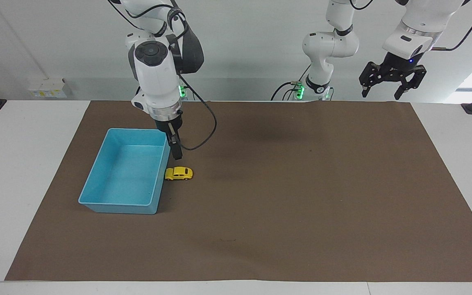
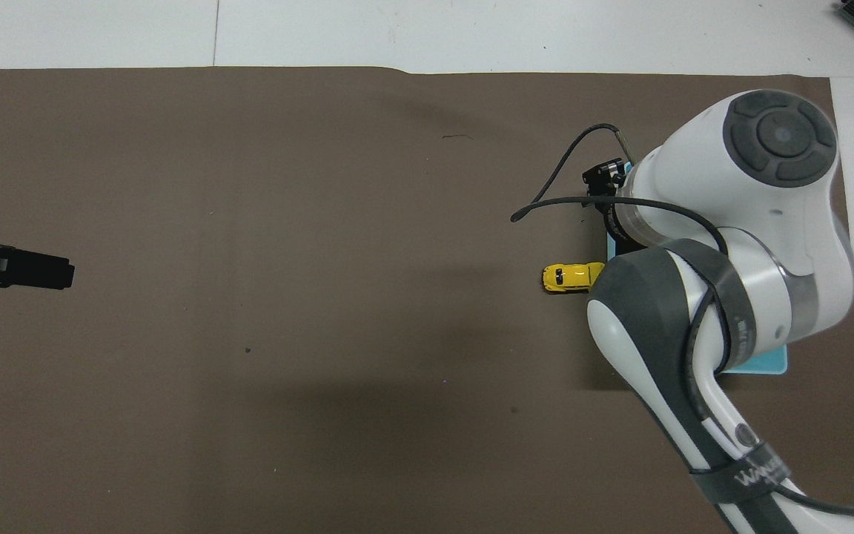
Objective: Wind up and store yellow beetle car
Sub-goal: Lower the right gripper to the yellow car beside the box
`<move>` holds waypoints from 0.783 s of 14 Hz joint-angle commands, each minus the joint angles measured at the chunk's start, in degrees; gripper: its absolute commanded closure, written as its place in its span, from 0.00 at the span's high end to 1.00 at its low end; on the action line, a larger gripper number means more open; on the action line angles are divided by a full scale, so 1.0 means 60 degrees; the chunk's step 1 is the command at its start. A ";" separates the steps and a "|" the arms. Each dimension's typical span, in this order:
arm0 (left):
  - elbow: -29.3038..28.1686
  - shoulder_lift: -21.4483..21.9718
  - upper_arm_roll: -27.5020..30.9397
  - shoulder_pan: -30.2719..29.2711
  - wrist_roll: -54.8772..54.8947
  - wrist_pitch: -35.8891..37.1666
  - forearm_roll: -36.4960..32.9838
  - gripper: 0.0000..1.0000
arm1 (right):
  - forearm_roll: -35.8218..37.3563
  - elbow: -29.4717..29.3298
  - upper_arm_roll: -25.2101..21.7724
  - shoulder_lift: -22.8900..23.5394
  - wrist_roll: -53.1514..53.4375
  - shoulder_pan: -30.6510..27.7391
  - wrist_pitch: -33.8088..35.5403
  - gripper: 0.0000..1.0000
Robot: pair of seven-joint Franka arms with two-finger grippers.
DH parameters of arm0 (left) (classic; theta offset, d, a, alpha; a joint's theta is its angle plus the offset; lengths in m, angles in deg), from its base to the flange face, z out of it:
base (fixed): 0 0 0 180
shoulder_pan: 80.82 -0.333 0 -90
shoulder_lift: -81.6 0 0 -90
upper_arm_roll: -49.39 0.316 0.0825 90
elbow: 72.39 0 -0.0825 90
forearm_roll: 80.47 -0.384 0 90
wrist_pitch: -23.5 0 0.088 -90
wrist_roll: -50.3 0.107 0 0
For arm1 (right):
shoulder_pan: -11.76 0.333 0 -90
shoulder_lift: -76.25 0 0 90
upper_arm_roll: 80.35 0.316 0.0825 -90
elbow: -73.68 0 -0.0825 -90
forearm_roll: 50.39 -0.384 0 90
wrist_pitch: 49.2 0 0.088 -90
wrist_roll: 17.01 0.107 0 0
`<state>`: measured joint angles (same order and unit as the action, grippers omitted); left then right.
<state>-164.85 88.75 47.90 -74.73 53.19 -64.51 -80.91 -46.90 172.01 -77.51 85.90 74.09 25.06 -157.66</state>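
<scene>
The yellow beetle car [image 1: 179,173] [image 2: 574,277] sits on its wheels on the brown mat [image 1: 285,196] [image 2: 286,297] that covers most of the desk [image 1: 23,164], toward the right arm's end and roughly midway between the desk's robot edge and the edge away from the robots. One end of the car touches, or all but touches, the long outer wall of the blue tray [image 1: 126,176] [image 2: 760,365], its body pointing away from that wall toward the middle of the desk. The tray is open on top with nothing in it, its long sides running from the robot edge outward; in the overhead view the right arm covers nearly all of it.

The right claw [image 1: 175,147] [image 2: 603,178] hangs over the mat just beside the tray's long outer wall, toward the corner away from the robots, above the strip of mat between that corner and the car, and it touches neither. It points straight down and shows edge-on, so I cannot tell whether its fingers are spread or clenched. It carries nothing that can be seen. A black cable [image 1: 203,123] loops off its wrist.

The left claw [image 1: 392,78] [image 2: 15,265] waits high up about midway between the desk's robot edge and the edge away from the robots, at the left arm's end, well apart from the car, fingers spread wide and released, grasping nothing.
</scene>
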 commanded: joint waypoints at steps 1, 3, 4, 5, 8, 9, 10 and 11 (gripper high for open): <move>-0.0307 0.0273 -0.0030 -0.0004 0.0133 -0.0097 -0.0016 1.00 | 0.0384 0.0383 0.0068 0.0164 0.0372 -0.0137 -0.0453 1.00; -0.0307 0.0259 -0.0015 -0.0092 0.0133 -0.0272 0.0261 1.00 | 0.0429 0.0836 0.0068 0.0194 0.0592 -0.0195 -0.1154 1.00; -0.0307 0.0244 -0.0015 -0.0092 0.0133 -0.0303 0.0292 1.00 | 0.0429 0.1085 0.0068 0.0194 0.0709 -0.0254 -0.1375 1.00; -0.0307 0.0244 -0.0001 -0.0092 0.0191 -0.0288 0.0292 1.00 | 0.0429 0.1320 0.0068 0.0208 0.1015 -0.0255 -0.1638 1.00; -0.0307 0.0244 -0.0001 -0.0078 0.0192 -0.0274 0.0292 1.00 | 0.0444 0.2096 0.0068 0.0238 0.1676 -0.0211 -0.2473 1.00; -0.0292 0.0244 -0.0015 -0.0078 0.0192 -0.0274 0.0292 1.00 | 0.0444 0.2272 0.0068 0.0267 0.1851 -0.0211 -0.2650 1.00; -0.0292 0.0244 -0.0001 -0.0092 0.0192 -0.0274 0.0292 1.00 | 0.0444 0.2405 0.0068 0.0325 0.2128 -0.0153 -0.2825 1.00; -0.0292 0.0244 0.0000 -0.0092 0.0192 -0.0288 0.0292 1.00 | 0.0444 0.2522 0.0068 0.0398 0.2334 -0.0108 -0.2987 1.00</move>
<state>-164.87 88.76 47.91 -74.73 53.32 -64.88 -80.03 -45.82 184.71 -77.59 88.35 84.38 24.30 -172.75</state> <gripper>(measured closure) 0.000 0.000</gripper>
